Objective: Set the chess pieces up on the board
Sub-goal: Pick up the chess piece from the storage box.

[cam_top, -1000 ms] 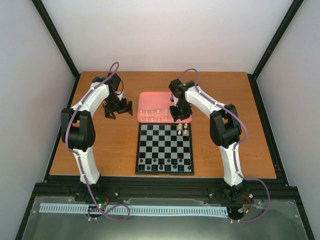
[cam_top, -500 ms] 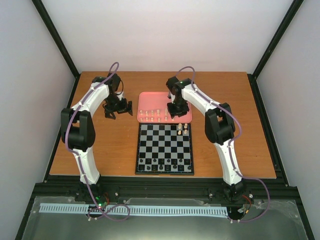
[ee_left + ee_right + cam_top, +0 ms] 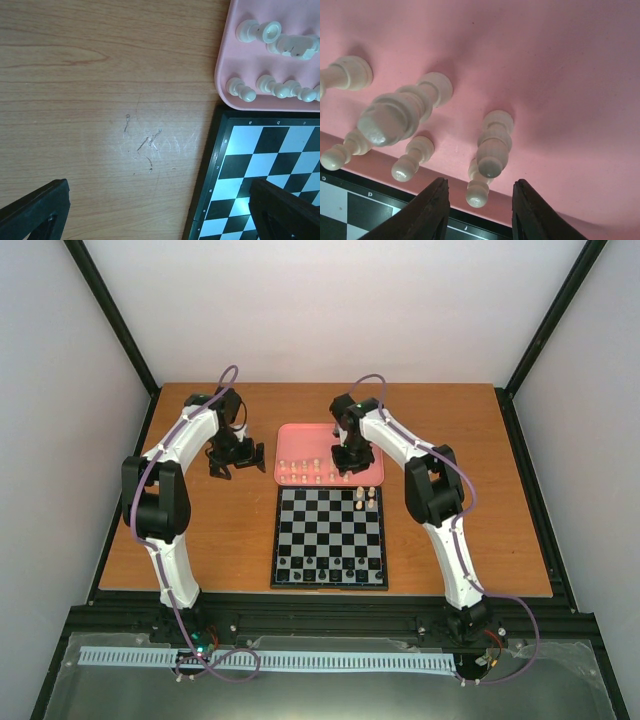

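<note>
**Right jaws spread over the pink tray (image 3: 296,436), grasping nothing; left jaws released wide above bare tabletop (image 3: 200,540).**

Only the right wrist view shows one cream piece (image 3: 493,144) standing untouched just beyond the gap between the fingers (image 3: 432,210). The top view shows rows of chess pieces (image 3: 308,472) in the tray, four cream pieces (image 3: 365,498) on the board (image 3: 330,538) at its far right, and black pieces (image 3: 330,573) along its near edge. Since a second ago the right arm has shifted left across the tray; the left arm has not moved.
</note>
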